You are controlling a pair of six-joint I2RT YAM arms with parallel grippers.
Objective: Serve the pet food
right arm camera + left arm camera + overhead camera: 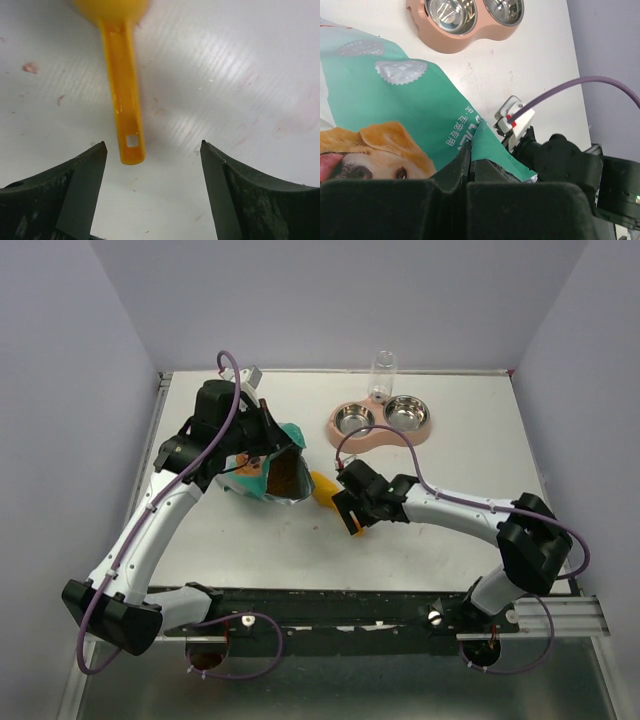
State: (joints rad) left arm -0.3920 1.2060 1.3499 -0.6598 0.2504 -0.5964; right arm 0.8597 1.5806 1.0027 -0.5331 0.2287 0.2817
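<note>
Noted: left pincer [469,167] clamped on bag [410,105], right pincer [152,152] spread wide with the scoop [122,100] handle barely between its tips, off-centre; closing risks nudging it aside, missing the grasp.

Bag [415,107]: teal, tan dog portrait, white lettering, silver seals. Scoop [122,95]: orange-yellow. Double feeder [380,437]: pink, with steel bowls [353,419]. Pet food [287,476]: dark brown. Worktop [450,470]: white.

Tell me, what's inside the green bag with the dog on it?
Brown pet food shows in the open mouth of the bag. The bag's sides hide how much more is down inside.
</note>
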